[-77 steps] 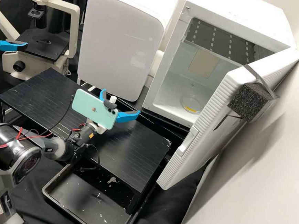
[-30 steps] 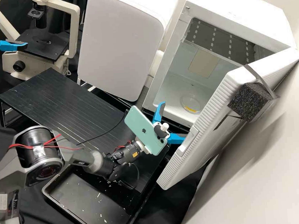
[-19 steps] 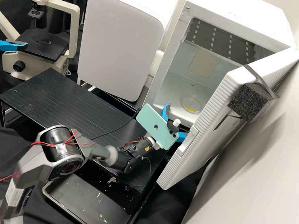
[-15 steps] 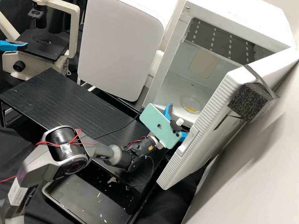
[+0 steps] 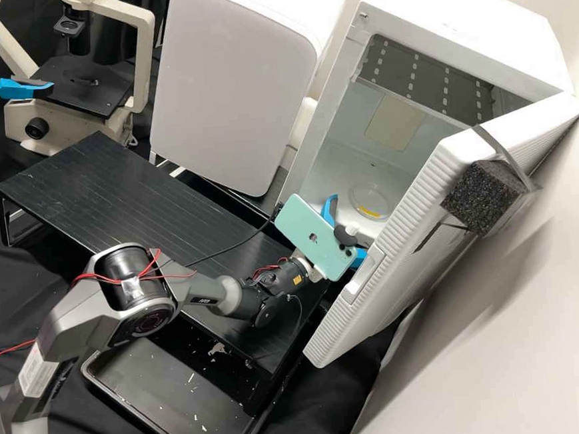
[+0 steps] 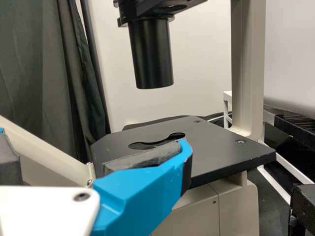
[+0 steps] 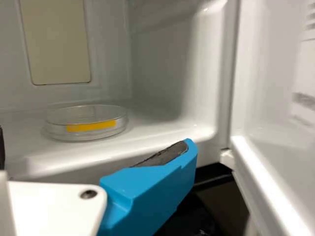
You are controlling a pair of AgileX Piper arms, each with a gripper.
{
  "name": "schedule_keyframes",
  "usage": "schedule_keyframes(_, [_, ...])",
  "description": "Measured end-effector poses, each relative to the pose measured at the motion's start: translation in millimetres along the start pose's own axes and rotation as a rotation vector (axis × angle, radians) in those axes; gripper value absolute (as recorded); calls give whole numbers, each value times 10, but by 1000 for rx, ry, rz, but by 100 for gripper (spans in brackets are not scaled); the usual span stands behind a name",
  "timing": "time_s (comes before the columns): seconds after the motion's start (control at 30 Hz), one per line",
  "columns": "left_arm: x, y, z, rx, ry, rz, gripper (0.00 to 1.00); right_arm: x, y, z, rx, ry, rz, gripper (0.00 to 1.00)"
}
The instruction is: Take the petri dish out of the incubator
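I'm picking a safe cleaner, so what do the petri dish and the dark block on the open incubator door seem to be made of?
The petri dish looks like clear, glossy plastic, being see-through with a shiny rim, though glass is possible. The block is probably matte black foam, judging by its coarse, speckled, porous-looking surface.

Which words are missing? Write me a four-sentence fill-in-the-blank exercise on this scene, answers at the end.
1. The strip on the petri dish is coloured ____.
2. The petri dish lies inside the open white ____.
3. Both fingers of the right gripper are coloured ____.
4. Beside the left gripper stands a beige ____.

Missing words: yellow; incubator; blue; microscope.
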Motion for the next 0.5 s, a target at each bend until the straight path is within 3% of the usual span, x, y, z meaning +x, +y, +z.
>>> schedule_keyframes(0.5, [0, 0, 0, 0, 0, 0, 100, 285, -80, 91, -18, 4, -11, 100])
